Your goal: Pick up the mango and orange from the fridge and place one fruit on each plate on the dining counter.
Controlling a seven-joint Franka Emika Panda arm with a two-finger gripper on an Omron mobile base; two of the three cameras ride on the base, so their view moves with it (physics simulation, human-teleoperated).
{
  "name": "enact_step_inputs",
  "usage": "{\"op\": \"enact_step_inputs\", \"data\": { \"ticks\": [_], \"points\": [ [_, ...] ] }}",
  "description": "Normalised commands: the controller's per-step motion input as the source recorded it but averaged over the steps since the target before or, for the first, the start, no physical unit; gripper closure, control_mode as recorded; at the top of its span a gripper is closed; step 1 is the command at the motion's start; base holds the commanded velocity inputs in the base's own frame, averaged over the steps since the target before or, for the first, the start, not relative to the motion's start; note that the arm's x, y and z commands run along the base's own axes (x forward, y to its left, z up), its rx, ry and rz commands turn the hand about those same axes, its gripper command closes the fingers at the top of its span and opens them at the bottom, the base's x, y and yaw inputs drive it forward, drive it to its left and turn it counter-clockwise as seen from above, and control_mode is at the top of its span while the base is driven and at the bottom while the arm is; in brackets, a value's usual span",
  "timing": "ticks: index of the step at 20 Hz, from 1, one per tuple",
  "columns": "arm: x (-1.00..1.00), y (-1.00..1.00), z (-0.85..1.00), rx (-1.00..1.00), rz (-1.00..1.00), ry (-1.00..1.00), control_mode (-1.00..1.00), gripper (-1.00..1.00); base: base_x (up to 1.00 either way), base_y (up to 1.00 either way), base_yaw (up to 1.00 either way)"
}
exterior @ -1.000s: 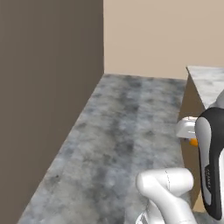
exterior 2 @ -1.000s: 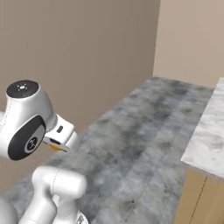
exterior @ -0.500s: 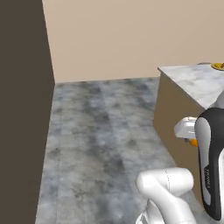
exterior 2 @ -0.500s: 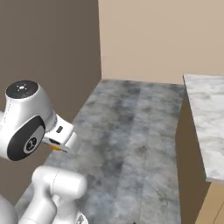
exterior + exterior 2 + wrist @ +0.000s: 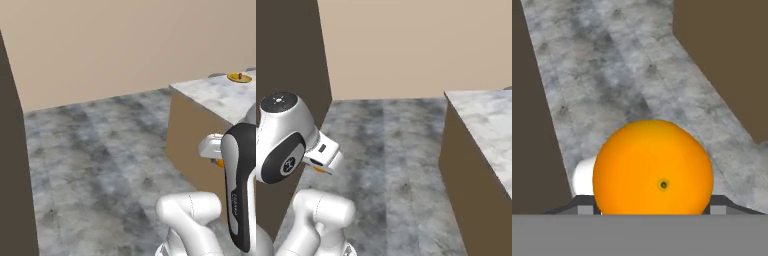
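Observation:
The orange point(image 5: 653, 167) is a smooth bright ball low in the centre of the hand view. My gripper point(image 5: 652, 206) is shut on it, one dark fingertip point(image 5: 579, 203) on each side. A sliver of the orange point(image 5: 218, 162) shows beside the white hand in the left base view, and a sliver of the orange point(image 5: 318, 170) shows under the hand in the right base view. The dining counter point(image 5: 215, 97) has a marble top and brown sides; it stands to my right. A yellow-rimmed plate point(image 5: 239, 77) lies far along it. The mango is out of view.
Grey stone floor point(image 5: 100, 150) stretches ahead to a beige wall point(image 5: 416, 45). A tall dark panel point(image 5: 286, 55) rises on the left; I cannot tell whether it is the fridge. The dining counter's brown side point(image 5: 461, 185) borders the floor on the right.
The whole scene has swung in both base views, so the base has turned. A plate on the dining counter has come into view. The orange stays in the gripper.

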Motion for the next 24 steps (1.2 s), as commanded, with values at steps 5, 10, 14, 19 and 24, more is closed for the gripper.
{"op": "enact_step_inputs", "data": {
  "ticks": [5, 10, 14, 19, 24],
  "points": [
    [0.00, 0.00, 0.00, 0.00, 0.00, 0.00, 1.00, 1.00, 1.00, 0.58, -0.21],
    [0.00, 0.00, 0.00, 0.00, 0.00, 0.00, 1.00, 1.00, 1.00, 0.82, -0.11],
    [0.00, 0.00, 0.00, 0.00, 0.00, 0.00, 1.00, 1.00, 1.00, 0.77, -0.11],
    [0.00, 0.00, 0.00, 0.00, 0.00, 0.00, 1.00, 1.00, 1.00, 0.67, -0.19],
    [0.00, 0.00, 0.00, 0.00, 0.00, 0.00, 1.00, 1.00, 1.00, 0.53, -0.25]
  ]
}}
